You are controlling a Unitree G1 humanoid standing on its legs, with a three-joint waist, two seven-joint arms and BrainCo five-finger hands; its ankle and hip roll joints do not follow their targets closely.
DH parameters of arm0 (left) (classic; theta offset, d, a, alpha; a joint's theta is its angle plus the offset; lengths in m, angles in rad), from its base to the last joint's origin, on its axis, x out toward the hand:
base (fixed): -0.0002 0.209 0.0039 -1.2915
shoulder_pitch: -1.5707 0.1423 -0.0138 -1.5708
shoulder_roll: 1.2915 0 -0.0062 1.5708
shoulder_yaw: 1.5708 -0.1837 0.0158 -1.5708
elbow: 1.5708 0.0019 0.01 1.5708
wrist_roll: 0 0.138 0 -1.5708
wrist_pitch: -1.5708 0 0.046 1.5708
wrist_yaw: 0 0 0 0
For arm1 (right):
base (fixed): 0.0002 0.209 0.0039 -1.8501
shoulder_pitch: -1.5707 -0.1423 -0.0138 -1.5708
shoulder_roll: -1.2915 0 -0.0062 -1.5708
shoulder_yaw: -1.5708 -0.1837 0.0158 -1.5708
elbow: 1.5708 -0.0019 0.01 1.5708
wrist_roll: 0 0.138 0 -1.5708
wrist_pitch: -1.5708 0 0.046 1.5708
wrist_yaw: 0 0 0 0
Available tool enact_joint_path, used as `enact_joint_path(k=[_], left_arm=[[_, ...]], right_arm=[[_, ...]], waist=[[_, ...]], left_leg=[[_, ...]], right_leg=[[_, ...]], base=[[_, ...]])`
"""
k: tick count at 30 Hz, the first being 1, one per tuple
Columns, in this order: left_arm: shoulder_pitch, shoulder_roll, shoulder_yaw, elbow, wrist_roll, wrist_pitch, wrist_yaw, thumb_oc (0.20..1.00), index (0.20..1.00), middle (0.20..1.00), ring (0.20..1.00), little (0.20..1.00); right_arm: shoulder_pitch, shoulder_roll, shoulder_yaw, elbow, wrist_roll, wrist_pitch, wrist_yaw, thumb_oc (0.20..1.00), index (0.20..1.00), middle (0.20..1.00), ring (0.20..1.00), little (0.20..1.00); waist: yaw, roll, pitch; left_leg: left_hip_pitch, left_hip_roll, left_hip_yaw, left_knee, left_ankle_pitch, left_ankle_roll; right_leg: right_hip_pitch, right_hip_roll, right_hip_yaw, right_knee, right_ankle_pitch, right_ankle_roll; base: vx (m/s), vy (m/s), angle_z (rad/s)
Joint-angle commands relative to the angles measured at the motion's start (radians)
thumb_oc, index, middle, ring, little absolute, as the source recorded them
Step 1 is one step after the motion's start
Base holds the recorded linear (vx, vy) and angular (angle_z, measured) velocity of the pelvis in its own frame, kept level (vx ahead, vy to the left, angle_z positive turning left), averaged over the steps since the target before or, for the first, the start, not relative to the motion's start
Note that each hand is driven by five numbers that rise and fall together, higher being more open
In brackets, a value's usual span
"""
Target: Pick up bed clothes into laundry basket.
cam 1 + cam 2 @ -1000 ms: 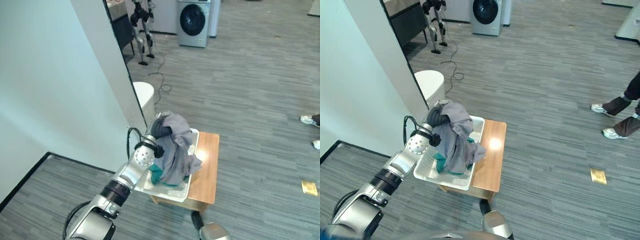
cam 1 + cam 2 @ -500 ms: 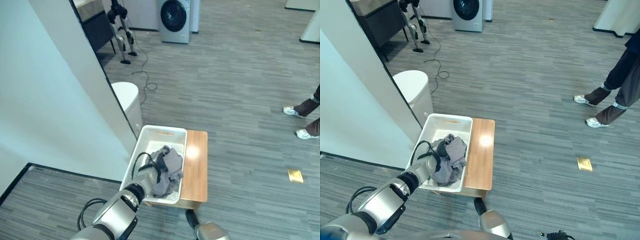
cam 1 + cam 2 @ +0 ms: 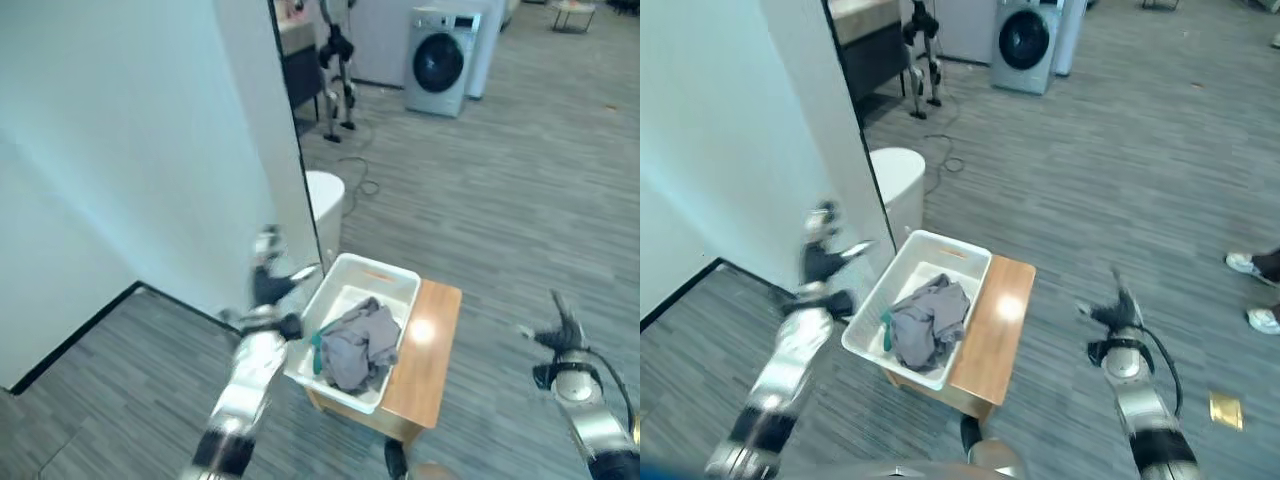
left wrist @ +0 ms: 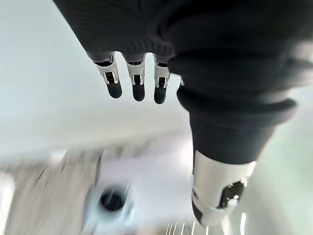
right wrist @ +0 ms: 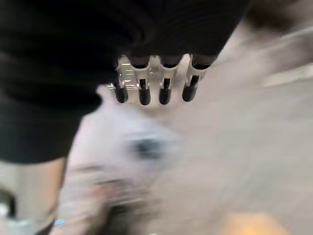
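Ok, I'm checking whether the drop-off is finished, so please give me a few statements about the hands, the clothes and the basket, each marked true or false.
1. The grey clothes lie inside the white laundry basket. True.
2. The left hand grips the clothes. False: it is raised beside the basket, fingers straight, holding nothing.
3. The basket sits on the floor. False: it rests on a low wooden table.
4. The right hand is open, out to the table's right, holding nothing. True.
5. A washing machine stands in the background. True.
6. The basket is empty. False: it holds the clothes.
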Motion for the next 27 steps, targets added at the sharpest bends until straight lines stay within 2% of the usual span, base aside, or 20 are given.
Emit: enact_joint_path(k=[1, 3, 5, 6, 7, 9, 10, 11, 13, 15, 16, 17, 18, 20, 22, 23, 24, 25, 26, 27], left_arm=[[-0.048, 0.043, -0.027, 0.068, -0.073, -0.099, -0.037, 1.000, 1.000, 1.000, 1.000, 1.000], [0.025, 0.035, 0.010, 0.058, -0.094, -0.106, -0.039, 1.000, 1.000, 1.000, 1.000, 1.000], [0.070, 0.027, 0.033, 0.060, -0.115, -0.103, -0.042, 1.000, 1.000, 1.000, 1.000, 1.000], [0.070, 0.027, 0.033, 0.060, -0.115, -0.103, -0.042, 1.000, 1.000, 1.000, 1.000, 1.000], [0.065, 0.024, 0.033, 0.086, -0.118, -0.103, -0.043, 1.000, 1.000, 1.000, 1.000, 1.000], [0.063, 0.022, 0.022, 0.102, -0.145, -0.116, -0.070, 1.000, 1.000, 1.000, 1.000, 1.000], [0.083, 0.021, 0.016, 0.110, -0.178, -0.120, -0.101, 1.000, 1.000, 1.000, 1.000, 1.000], [0.084, 0.022, 0.017, 0.109, -0.179, -0.119, -0.102, 1.000, 1.000, 1.000, 1.000, 1.000], [0.099, 0.019, 0.022, 0.123, -0.195, -0.107, -0.115, 1.000, 1.000, 1.000, 1.000, 1.000], [0.095, 0.029, 0.018, 0.131, -0.208, -0.092, -0.127, 1.000, 1.000, 1.000, 1.000, 1.000], [0.084, 0.034, 0.008, 0.137, -0.217, -0.081, -0.131, 1.000, 1.000, 1.000, 1.000, 1.000], [0.050, 0.049, -0.016, 0.135, -0.235, -0.073, -0.129, 1.000, 1.000, 1.000, 1.000, 1.000], [0.050, 0.049, -0.023, 0.126, -0.250, -0.071, -0.139, 1.000, 1.000, 1.000, 1.000, 1.000], [0.041, 0.058, -0.036, 0.111, -0.242, -0.053, -0.142, 1.000, 1.000, 1.000, 1.000, 1.000], [0.021, 0.068, -0.040, 0.088, -0.231, -0.038, -0.162, 1.000, 1.000, 1.000, 1.000, 1.000], [-0.002, 0.078, -0.028, 0.056, -0.239, -0.049, -0.179, 1.000, 1.000, 1.000, 1.000, 1.000], [-0.006, 0.079, -0.026, 0.054, -0.241, -0.048, -0.180, 1.000, 1.000, 1.000, 1.000, 1.000], [-0.022, 0.092, -0.020, 0.036, -0.234, -0.055, -0.183, 1.000, 1.000, 1.000, 1.000, 1.000], [-0.038, 0.113, -0.033, 0.034, -0.233, -0.049, -0.198, 1.000, 1.000, 1.000, 1.000, 1.000], [-0.039, 0.114, -0.032, 0.035, -0.234, -0.049, -0.198, 1.000, 1.000, 1.000, 1.000, 1.000]], right_arm=[[-0.044, -0.007, -0.016, 0.111, -0.062, -0.024, 0.029, 1.000, 1.000, 1.000, 1.000, 1.000], [-0.056, -0.018, -0.009, 0.027, -0.068, -0.037, 0.043, 1.000, 1.000, 1.000, 1.000, 1.000], [-0.078, -0.040, 0.007, -0.046, -0.084, -0.044, 0.051, 1.000, 1.000, 1.000, 1.000, 1.000], [-0.079, -0.040, 0.007, -0.046, -0.084, -0.044, 0.051, 1.000, 1.000, 1.000, 1.000, 1.000], [-0.110, -0.061, 0.018, -0.073, -0.089, -0.045, 0.043, 1.000, 1.000, 1.000, 1.000, 1.000], [-0.149, -0.075, 0.032, -0.071, -0.090, -0.040, 0.029, 1.000, 1.000, 1.000, 1.000, 1.000], [-0.169, -0.069, 0.034, -0.092, -0.079, -0.028, 0.025, 1.000, 1.000, 1.000, 1.000, 1.000], [-0.169, -0.068, 0.034, -0.093, -0.079, -0.027, 0.026, 1.000, 1.000, 1.000, 1.000, 1.000], [-0.163, -0.052, 0.022, -0.098, -0.072, -0.020, 0.034, 1.000, 1.000, 1.000, 1.000, 1.000], [-0.146, -0.034, 0.011, -0.094, -0.069, -0.015, 0.042, 1.000, 1.000, 1.000, 1.000, 1.000], [-0.131, -0.026, 0.001, -0.090, -0.069, -0.015, 0.044, 1.000, 1.000, 1.000, 1.000, 1.000], [-0.122, -0.020, -0.014, -0.077, -0.061, -0.010, 0.035, 1.000, 1.000, 1.000, 1.000, 1.000], [-0.125, -0.016, -0.021, -0.076, -0.050, -0.003, 0.035, 1.000, 1.000, 1.000, 1.000, 1.000], [-0.115, -0.022, -0.041, -0.091, -0.047, 0.000, 0.026, 1.000, 1.000, 1.000, 1.000, 1.000], [-0.118, -0.025, -0.056, -0.115, -0.055, 0.006, 0.033, 1.000, 1.000, 1.000, 1.000, 1.000], [-0.142, -0.015, -0.056, -0.121, -0.050, 0.006, 0.032, 1.000, 1.000, 1.000, 1.000, 1.000], [-0.148, -0.014, -0.057, -0.119, -0.050, 0.006, 0.031, 1.000, 1.000, 1.000, 1.000, 1.000], [-0.171, -0.003, -0.054, -0.117, -0.047, 0.006, 0.034, 1.000, 1.000, 1.000, 1.000, 1.000], [-0.169, 0.023, -0.052, -0.116, -0.023, 0.000, 0.052, 1.000, 1.000, 1.000, 1.000, 1.000], [-0.170, 0.024, -0.053, -0.115, -0.022, 0.000, 0.052, 1.000, 1.000, 1.000, 1.000, 1.000]], waist=[[-0.026, 0.003, 0.011], [0.013, 0.015, 0.034], [0.053, 0.020, 0.086], [0.051, 0.020, 0.086], [0.080, 0.005, 0.145], [0.070, -0.023, 0.153], [0.067, -0.040, 0.139], [0.062, -0.041, 0.138], [0.055, -0.043, 0.113], [0.017, -0.033, 0.085], [-0.012, -0.019, 0.064], [-0.041, -0.023, 0.034], [-0.050, -0.012, 0.023], [-0.063, -0.019, 0.014], [-0.071, -0.033, 0.014], [-0.059, -0.036, 0.040], [-0.062, -0.041, 0.042], [-0.058, -0.052, 0.056], [-0.085, -0.076, 0.080], [-0.086, -0.080, 0.078]], left_leg=[[-0.062, 0.058, -0.037, 0.011, 0.002, -0.026], [-0.090, 0.064, -0.060, 0.030, 0.023, -0.032], [-0.172, 0.063, -0.103, 0.135, 0.033, -0.041], [-0.176, 0.063, -0.106, 0.139, 0.031, -0.041], [-0.262, 0.065, -0.074, 0.257, 0.032, -0.058], [-0.272, 0.112, 0.077, 0.441, -0.024, -0.046], [-0.245, 0.143, 0.140, 0.653, -0.069, -0.050], [-0.254, 0.144, 0.134, 0.659, -0.067, -0.049], [-0.163, 0.164, 0.154, 0.751, -0.076, -0.066], [-0.029, 0.256, 0.241, 0.690, -0.061, -0.088], [0.058, 0.328, 0.330, 0.618, -0.053, -0.127], [0.121, 0.430, 0.474, 0.466, 0.001, -0.157], [0.137, 0.427, 0.485, 0.362, 0.009, -0.171], [0.121, 0.414, 0.460, 0.302, 0.027, -0.176], [0.103, 0.340, 0.436, 0.204, -0.068, -0.147], [0.075, 0.282, 0.420, 0.149, -0.079, -0.131], [0.074, 0.271, 0.417, 0.141, -0.079, -0.125], [0.057, 0.238, 0.404, 0.119, -0.082, -0.108], [0.032, 0.210, 0.351, 0.092, -0.086, -0.092], [0.028, 0.206, 0.350, 0.092, -0.085, -0.090]], right_leg=[[0.034, -0.064, 0.013, 0.081, -0.210, 0.047], [0.039, -0.058, 0.001, 0.073, -0.217, 0.036], [0.044, -0.059, -0.026, 0.063, -0.220, 0.019], [0.044, -0.059, -0.028, 0.062, -0.220, 0.018], [0.044, -0.080, -0.084, 0.065, -0.223, 0.003], [0.015, -0.117, -0.186, 0.070, -0.208, -0.005], [0.007, -0.121, -0.269, 0.068, -0.194, -0.023], [0.005, -0.121, -0.273, 0.067, -0.191, -0.024], [0.008, -0.112, -0.368, 0.067, -0.192, -0.039], [0.008, -0.116, -0.509, 0.083, -0.213, -0.052], [0.013, -0.111, -0.583, 0.089, -0.244, -0.052], [-0.015, -0.155, -0.702, 0.090, -0.230, -0.044], [-0.022, -0.165, -0.724, 0.091, -0.216, -0.040], [-0.032, -0.176, -0.725, 0.094, -0.197, -0.018], [-0.075, -0.248, -0.748, 0.136, -0.148, 0.019], [-0.114, -0.312, -0.762, 0.187, -0.098, 0.060], [-0.118, -0.325, -0.761, 0.195, -0.095, 0.067], [-0.138, -0.350, -0.741, 0.227, -0.069, 0.103], [-0.170, -0.335, -0.549, 0.236, -0.044, 0.176], [-0.173, -0.339, -0.548, 0.236, -0.042, 0.177]], base=[[-0.08, -0.112, -0.02], [-0.14, -0.114, -0.03], [-0.24, -0.120, -0.08], [-0.44, -0.156, 0.16], [-0.51, -0.174, 0.50], [-0.62, -0.343, 1.40], [-0.40, -0.333, 2.37], [-0.31, -0.292, 2.21], [-0.18, -0.148, 1.03], [-0.19, -0.057, 1.15], [-0.46, 0.185, 2.71], [-0.47, 0.229, 3.33], [-0.44, 0.338, 2.53], [-0.10, 0.198, 2.43], [-0.24, 0.409, 1.93], [-0.26, 0.488, 1.34], [-0.28, 0.343, 1.37], [-0.18, 0.203, 0.76], [-0.18, 0.182, 0.84], [-0.18, 0.194, 1.21]])
